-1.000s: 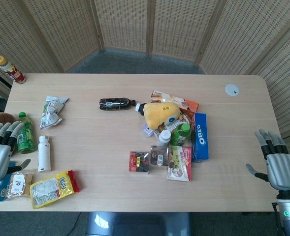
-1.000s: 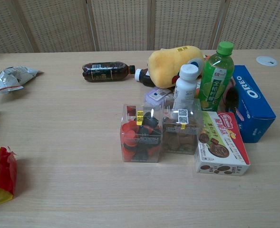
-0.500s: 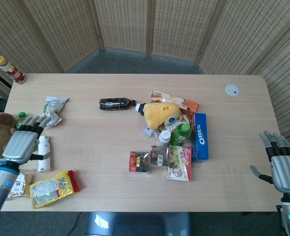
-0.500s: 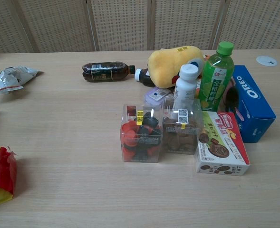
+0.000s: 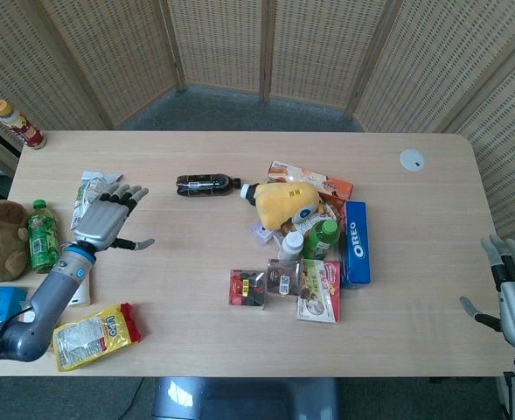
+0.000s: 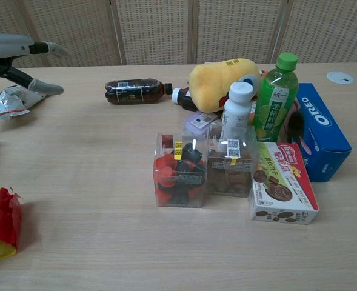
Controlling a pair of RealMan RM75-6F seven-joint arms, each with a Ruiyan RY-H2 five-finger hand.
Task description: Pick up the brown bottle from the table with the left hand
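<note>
Up off the near-left edge comes the left hand (image 5: 107, 218), and in that short span it has swung inward over the table (image 5: 178, 289) toward the middle, while the right hand (image 5: 512, 296) has slipped back to the near-right corner.

Nearest the robot, at about 7 o'clock, the yellow snack bag (image 5: 91, 334) lies flat, with the white bottle (image 5: 80, 289) just past it. Centre-near, the clear boxes (image 6: 179, 170) front a crowded cluster, apart from the job.

Next out, the left hand hangs above the table at 9 o'clock, released, fingers spread, nothing in it, just beside the crumpled foil packet (image 5: 89, 194). The right hand is likewise released and idle.

Further out, toward 12 o'clock, the brown bottle (image 5: 206, 185) lies on its side, cap pointing at the yellow plush toy (image 5: 285, 201), well apart from the left hand.

This looks like the reach, early in the task, nothing grasped yet. The next move calls for carrying the hand on toward 12 o'clock, settling over the bottle's label, and wrapping around the body across its length, staying off the second dark bottle (image 6: 183, 97) tucked under the plush.
</note>
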